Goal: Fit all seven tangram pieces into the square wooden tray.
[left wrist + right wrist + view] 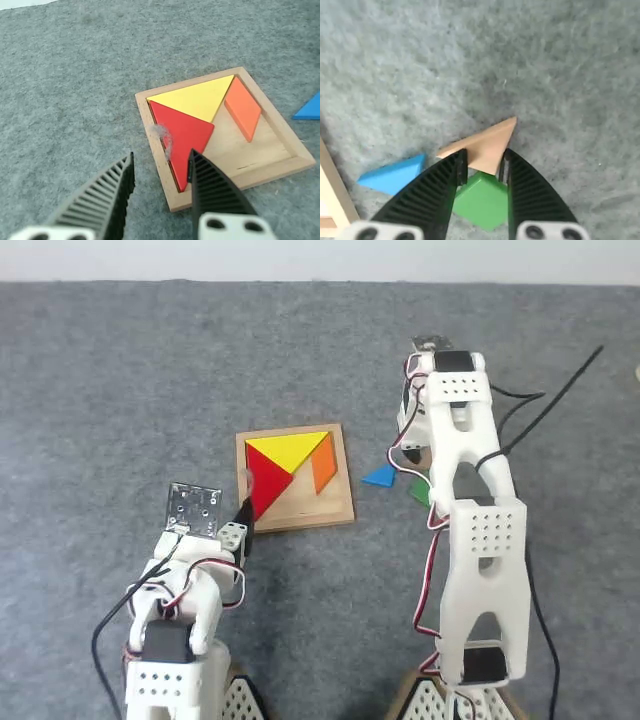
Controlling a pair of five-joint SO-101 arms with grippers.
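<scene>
The square wooden tray (343,508) (280,162) holds a yellow triangle (285,449) (197,97), a red triangle (264,483) (182,135) and an orange parallelogram (323,465) (243,111). My left gripper (243,518) (161,157) stands open at the tray's near left corner, one finger over the red triangle and the other over the carpet. My right gripper (482,156) is part open around a tan triangle (487,142). A green square (482,200) (419,492) lies just under it. A blue triangle (380,477) (395,175) (310,107) lies beside it, right of the tray.
Grey carpet covers the table. The right arm (470,490) stretches from the near edge past the tray's right side, trailing black cables (545,400). Open carpet lies left of the tray and beyond it.
</scene>
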